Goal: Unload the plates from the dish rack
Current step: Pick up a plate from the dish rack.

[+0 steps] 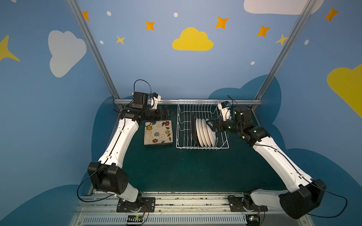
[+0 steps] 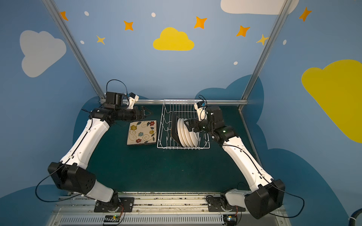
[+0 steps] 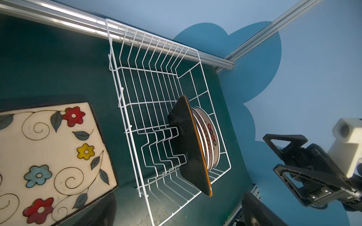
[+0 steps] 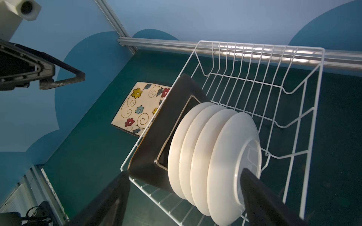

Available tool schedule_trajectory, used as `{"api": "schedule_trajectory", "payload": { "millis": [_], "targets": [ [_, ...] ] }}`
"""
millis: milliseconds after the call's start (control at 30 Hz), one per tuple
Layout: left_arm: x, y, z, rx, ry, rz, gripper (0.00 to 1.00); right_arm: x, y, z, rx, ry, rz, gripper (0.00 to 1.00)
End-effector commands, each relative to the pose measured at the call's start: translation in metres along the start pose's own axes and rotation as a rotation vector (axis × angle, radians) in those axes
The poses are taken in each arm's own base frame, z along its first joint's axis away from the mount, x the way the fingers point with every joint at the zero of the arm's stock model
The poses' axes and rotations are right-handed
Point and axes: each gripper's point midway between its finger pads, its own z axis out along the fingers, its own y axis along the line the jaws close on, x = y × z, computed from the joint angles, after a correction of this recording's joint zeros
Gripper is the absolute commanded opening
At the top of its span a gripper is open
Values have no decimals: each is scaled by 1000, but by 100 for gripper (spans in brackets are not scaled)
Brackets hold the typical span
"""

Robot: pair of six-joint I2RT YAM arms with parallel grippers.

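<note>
A black plate (image 1: 193, 128) and four round plates (image 1: 205, 134) stand in the rack (image 1: 197, 100). The right gripper (image 1: 210, 125), wide open and gripping nothing, is just right of them. The left gripper (image 1: 170, 112), wide too, hovers behind the flowered plate.

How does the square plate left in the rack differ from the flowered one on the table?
The flowered plate lies flat, face up, beside the dish rack; the racked square plate stands on edge, tilted, inside it. The flowered plate shows its cream face; the racked square plate shows its black back. Both are square.
</note>
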Motion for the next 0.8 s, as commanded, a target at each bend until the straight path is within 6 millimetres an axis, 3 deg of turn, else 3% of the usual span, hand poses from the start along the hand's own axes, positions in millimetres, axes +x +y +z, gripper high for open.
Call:
{"api": "schedule_trajectory", "payload": {
  "millis": [0, 500, 767],
  "targets": [
    [-1, -3, 9, -48, -8, -13, 98, -7, -20, -16, 114, -60, 49, 88],
    [36, -39, 87, -47, 174, 2, 86, 2, -26, -24, 110, -92, 55, 88],
    [52, -47, 125, -65, 265, -14, 71, 2, -31, -24, 122, -88, 69, 88]
  ]
}}
